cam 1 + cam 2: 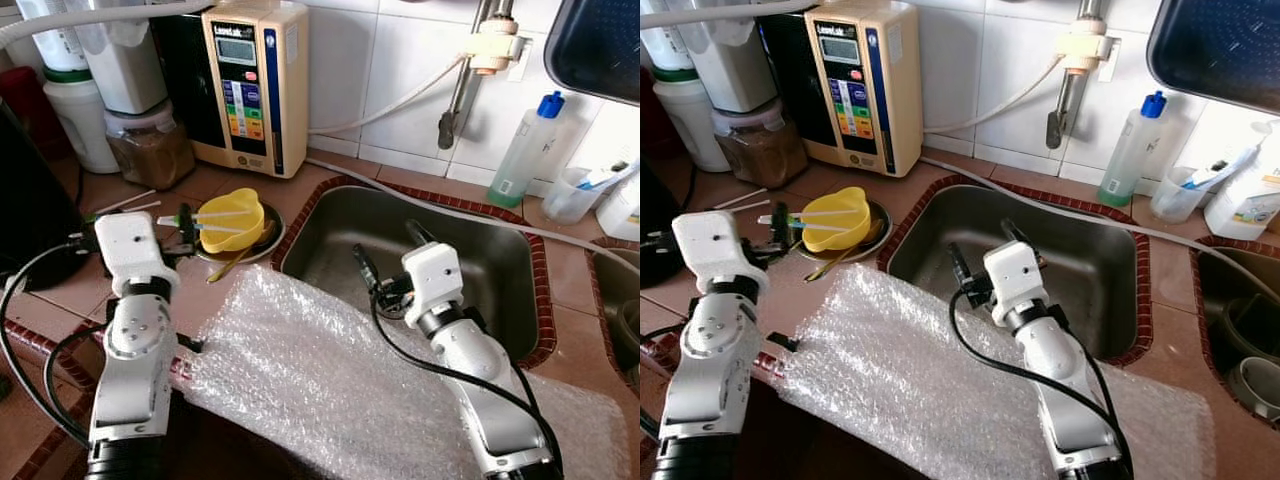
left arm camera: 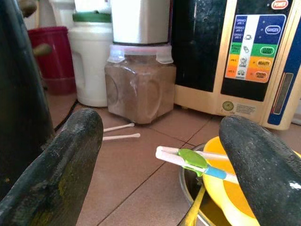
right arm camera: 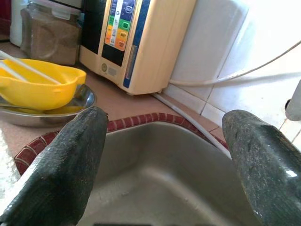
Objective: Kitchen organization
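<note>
1. I'm looking down at a terracotta-tiled kitchen counter (image 1: 230,185) backed by a white tiled wall (image 1: 390,60); I'll place everything relative to the stainless steel sink basin (image 1: 500,270) set into it with a dark red tile border.
2. A large sheet of clear bubble wrap (image 1: 330,390) lies across the counter edge just in front of the sink, under my right arm.
3. Behind the sink's left corner stands a cream-coloured water ioniser with a coloured button panel (image 1: 255,85), and left of it a clear plastic jar of brown powder (image 2: 140,82) and a white tub with a green lid (image 1: 75,115).
4. Behind the sink on its right side are a clear spray bottle with a blue cap (image 1: 527,150) and a small clear cup (image 1: 575,195).
5. Just left of the sink sits a round steel dish (image 1: 265,245) holding a yellow plastic bowl (image 1: 230,220), with white chopsticks joined by a green clip (image 2: 195,160) laid across the bowl.
6. My right gripper (image 1: 385,245) hovers over the sink's left part, fingers spread apart and empty.
7. My left gripper (image 2: 162,155) sits left of the dish, aimed at the chopsticks, fingers wide apart, nothing held.
</note>
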`<state>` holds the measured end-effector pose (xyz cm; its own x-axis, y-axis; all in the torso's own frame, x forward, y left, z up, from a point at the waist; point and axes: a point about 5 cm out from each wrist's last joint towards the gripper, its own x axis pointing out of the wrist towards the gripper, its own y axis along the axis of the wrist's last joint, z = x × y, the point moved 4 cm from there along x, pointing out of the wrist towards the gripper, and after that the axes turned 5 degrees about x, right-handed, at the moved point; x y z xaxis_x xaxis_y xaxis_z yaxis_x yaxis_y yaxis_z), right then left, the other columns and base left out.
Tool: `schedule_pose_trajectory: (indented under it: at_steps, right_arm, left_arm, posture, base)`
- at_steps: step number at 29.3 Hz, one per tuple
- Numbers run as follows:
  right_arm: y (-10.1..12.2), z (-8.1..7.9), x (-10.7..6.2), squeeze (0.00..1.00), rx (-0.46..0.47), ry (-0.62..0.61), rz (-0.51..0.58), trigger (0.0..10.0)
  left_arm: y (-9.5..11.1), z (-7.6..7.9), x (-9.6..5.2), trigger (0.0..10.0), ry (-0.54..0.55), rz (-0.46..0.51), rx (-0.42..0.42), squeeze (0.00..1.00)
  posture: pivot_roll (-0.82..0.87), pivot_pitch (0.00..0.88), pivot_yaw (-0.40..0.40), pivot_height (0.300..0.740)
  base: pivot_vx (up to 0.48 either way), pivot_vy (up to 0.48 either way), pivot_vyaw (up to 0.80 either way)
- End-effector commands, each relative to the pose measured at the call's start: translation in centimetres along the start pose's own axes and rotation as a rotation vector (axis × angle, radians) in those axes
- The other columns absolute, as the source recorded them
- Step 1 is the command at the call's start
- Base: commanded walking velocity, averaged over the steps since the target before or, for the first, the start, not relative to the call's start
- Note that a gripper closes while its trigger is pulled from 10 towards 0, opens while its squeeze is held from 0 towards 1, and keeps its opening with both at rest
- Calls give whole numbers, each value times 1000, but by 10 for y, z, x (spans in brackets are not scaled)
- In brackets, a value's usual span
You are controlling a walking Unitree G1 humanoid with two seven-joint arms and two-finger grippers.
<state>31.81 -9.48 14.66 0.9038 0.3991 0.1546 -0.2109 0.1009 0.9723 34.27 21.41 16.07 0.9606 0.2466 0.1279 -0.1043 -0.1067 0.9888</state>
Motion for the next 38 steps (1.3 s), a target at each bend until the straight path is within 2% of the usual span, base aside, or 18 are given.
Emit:
schedule_pose_trajectory:
  at_steps: [1,6,7,11,18,19,20,21,23,29,35,38]
  right_arm:
    - [5,-1,1,0,-2,12,14,10000]
    - [9,-5,1,0,21,50,22,10000]
    - [14,-13,0,0,64,99,32,10000]
    - [17,-25,-5,0,91,185,28,10000]
    - [17,-28,-6,0,88,199,24,10000]
    - [18,-32,-6,0,100,225,23,10000]
    - [18,-32,-6,0,100,225,23,10000]
    - [20,-42,-8,0,123,291,21,10000]
    - [20,-49,-11,0,128,339,9,10000]
    - [19,-43,-13,0,160,318,-5,10000]
    - [19,-41,-11,0,136,312,-4,10000]
    - [19,-41,-11,0,132,314,-6,10000]
  left_arm:
    - [1,0,4,10000,10,-8,-14,0]
    - [-4,-1,9,10000,26,-50,-75,0]
    - [-7,0,13,10000,25,-70,-104,0]
    - [-10,2,19,10000,20,-99,-142,0]
    - [-17,2,26,10000,34,-141,-199,0]
    - [-23,3,29,10000,39,-175,-241,0]
    - [-23,3,29,10000,39,-175,-241,0]
    - [-25,6,32,10000,31,-189,-260,0]
    - [-25,7,36,10000,28,-190,-264,0]
    - [-29,9,45,10000,2,-219,-302,0]
    - [-13,12,57,10000,-24,-160,-283,0]
    - [-12,8,59,10000,5,-154,-275,0]
  posture:
    - [119,0,-6,740]
    - [112,0,-4,740]
    - [107,0,-3,740]
    - [100,0,1,740]
    - [91,0,3,740]
    - [90,0,5,740]
    - [90,0,5,740]
    - [84,0,7,740]
    - [79,0,9,740]
    - [69,0,11,740]
    - [70,0,13,740]
    - [70,0,15,740]
  base:
    - [0,0,0]
    - [0,0,0]
    - [0,0,0]
    - [0,0,0]
    - [0,0,0]
    - [0,0,0]
    - [0,0,0]
    - [0,0,0]
    - [0,0,0]
    - [0,0,0]
    - [0,0,0]
    - [0,0,0]
